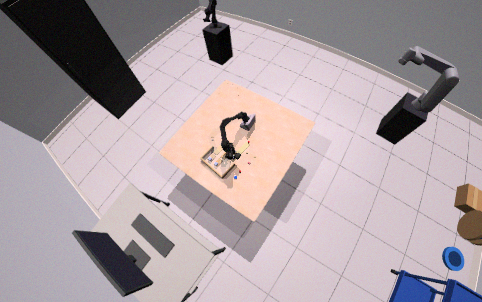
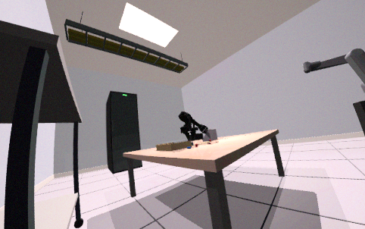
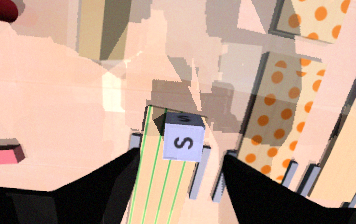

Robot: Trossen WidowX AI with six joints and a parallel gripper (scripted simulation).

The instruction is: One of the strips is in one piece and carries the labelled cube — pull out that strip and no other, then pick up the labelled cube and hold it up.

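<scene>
A pale strip with green lines runs up the wrist view, its far end showing. The lavender cube marked S sits on that end. My gripper is open, its black fingers on either side of the cube and strip, with gaps on both sides. An orange-dotted strip lies to the right; a gap separates it from another dotted piece. A plain pale strip shows at the right edge. The fingers hide the lower parts of the strips.
Short grey-blue guides stand beside the strips. A low walled tray stands beside the arm. A pink block and a dark red object lie left in the wrist view. A blue piece lies near the tray.
</scene>
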